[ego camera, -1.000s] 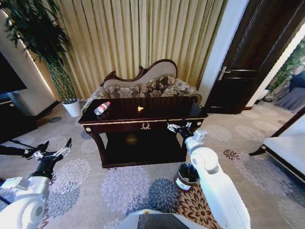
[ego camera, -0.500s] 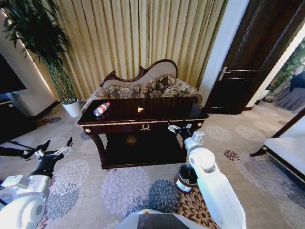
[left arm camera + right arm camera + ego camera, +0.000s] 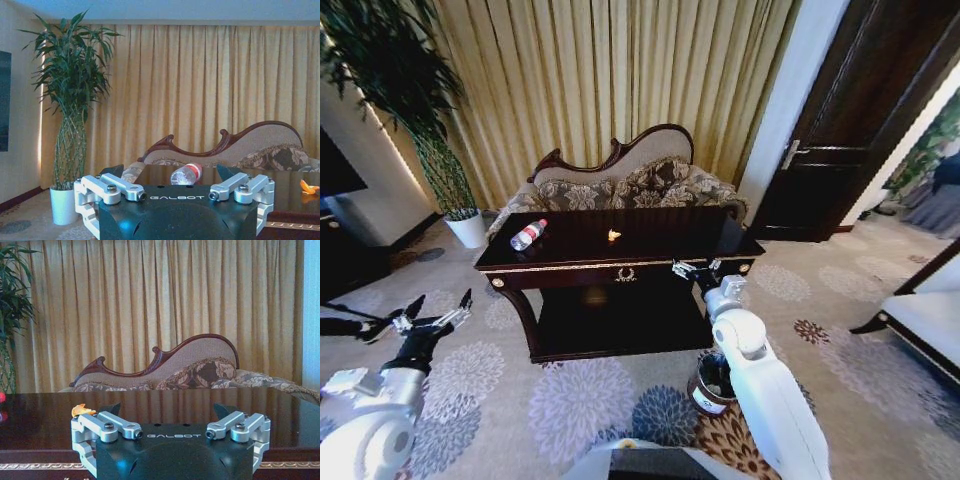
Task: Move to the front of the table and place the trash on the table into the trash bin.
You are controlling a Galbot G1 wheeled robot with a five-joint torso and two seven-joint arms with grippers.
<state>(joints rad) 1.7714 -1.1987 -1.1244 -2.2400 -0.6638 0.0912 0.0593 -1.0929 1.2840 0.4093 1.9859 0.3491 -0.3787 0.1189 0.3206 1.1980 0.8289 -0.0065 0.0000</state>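
Approach step it looks like: both claws spread empty, left gripper (image 3: 438, 312) low at 9 o'clock, right gripper (image 3: 696, 270) at the table (image 3: 620, 262) front; bottle (image 3: 528, 235) at the tabletop's 10 o'clock needs reaching next, bin (image 3: 712, 380) at 5 o'clock.

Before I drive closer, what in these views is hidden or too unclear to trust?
- Trash bin: head view, the right arm covers part of its rim and inside.
- Bottle: left wrist view, the left tool body hides its lower side.
- Orange scrap: right wrist view, partly behind the right tool.
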